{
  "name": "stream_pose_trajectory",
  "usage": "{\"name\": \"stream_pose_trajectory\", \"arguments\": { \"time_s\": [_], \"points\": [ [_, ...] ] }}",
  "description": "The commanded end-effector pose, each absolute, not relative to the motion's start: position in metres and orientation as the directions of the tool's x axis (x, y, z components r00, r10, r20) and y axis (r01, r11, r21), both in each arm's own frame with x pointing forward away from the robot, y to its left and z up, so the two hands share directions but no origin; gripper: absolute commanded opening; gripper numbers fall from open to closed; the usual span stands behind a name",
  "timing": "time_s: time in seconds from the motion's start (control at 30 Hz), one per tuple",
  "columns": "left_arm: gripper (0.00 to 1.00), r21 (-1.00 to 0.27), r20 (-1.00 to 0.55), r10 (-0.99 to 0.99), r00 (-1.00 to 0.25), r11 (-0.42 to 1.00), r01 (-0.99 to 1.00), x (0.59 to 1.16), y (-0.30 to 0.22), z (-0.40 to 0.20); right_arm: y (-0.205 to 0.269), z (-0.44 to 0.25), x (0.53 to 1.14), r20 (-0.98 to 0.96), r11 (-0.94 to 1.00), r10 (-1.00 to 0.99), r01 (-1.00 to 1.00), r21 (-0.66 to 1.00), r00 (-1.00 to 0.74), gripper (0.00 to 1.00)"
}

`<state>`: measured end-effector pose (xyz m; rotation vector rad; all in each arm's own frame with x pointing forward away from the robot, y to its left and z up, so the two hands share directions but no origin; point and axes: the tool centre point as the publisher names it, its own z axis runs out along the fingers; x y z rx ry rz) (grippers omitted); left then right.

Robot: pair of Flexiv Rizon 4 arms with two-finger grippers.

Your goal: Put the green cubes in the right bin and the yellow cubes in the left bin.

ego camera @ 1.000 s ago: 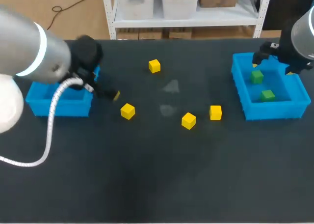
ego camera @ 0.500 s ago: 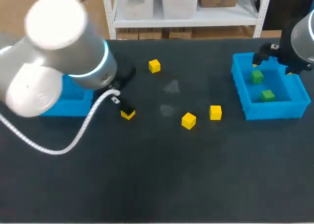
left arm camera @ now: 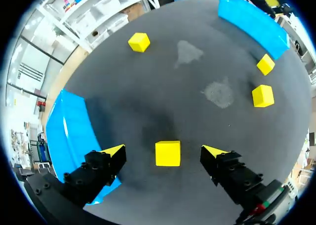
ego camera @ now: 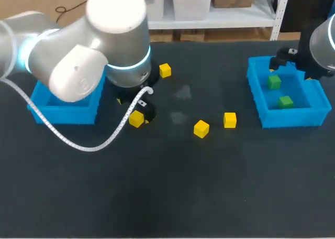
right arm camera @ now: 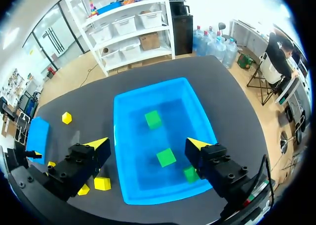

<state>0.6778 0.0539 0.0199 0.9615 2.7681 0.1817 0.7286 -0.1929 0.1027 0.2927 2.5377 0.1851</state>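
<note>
**Four yellow cubes loose on the table, two green ones in the right bin**

Four yellow cubes lie on the dark table, none of them in the left bin. The nearest cube sits between the spread fingers of the left gripper and touches neither tip. The left bin is just beside it, by the table's left edge. A far cube lies alone toward the far edge. A middle cube and a right cube sit close together between the left gripper and the right bin.

Two green cubes are in the right bin: a far one and a nearer one. The right gripper hangs over this bin, fingers apart and holding nothing.

Two pale smudges mark mid-table. The left arm hides part of the left bin in the head view, and its white cable loops in front of that bin.
</note>
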Motion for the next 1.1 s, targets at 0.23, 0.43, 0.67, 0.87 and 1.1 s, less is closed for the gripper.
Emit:
{"name": "stream_pose_trajectory", "arguments": {
  "time_s": [0.23, 0.43, 0.67, 0.87, 1.1],
  "points": [
    [1.00, 0.208, -0.054, 0.611, -0.790, 0.781, 0.589, 0.683, 0.051, -0.005, -0.193, 0.101, 0.725, -0.603, 0.966, 0.255, 0.169, 0.196, -0.756, 1.00],
    [0.00, 0.228, -0.044, 0.606, -0.794, 0.780, 0.583, 0.682, 0.053, -0.010, -0.193, 0.101, 0.725, -0.603, 0.966, 0.255, 0.169, 0.196, -0.756, 1.00],
    [0.00, 0.226, -0.047, 0.609, -0.792, 0.779, 0.585, 0.680, 0.055, -0.009, -0.193, 0.101, 0.725, -0.603, 0.966, 0.255, 0.169, 0.196, -0.756, 1.00],
    [0.00, 0.227, -0.142, 0.604, -0.784, 0.791, 0.568, 0.691, 0.064, 0.019, -0.193, 0.101, 0.725, -0.603, 0.966, 0.255, 0.169, 0.196, -0.756, 1.00],
    [0.00, 0.192, -0.370, 0.507, -0.779, 0.862, 0.470, 0.725, 0.103, 0.098, -0.193, 0.101, 0.725, -0.603, 0.966, 0.255, 0.169, 0.196, -0.756, 1.00]
  ]
}}
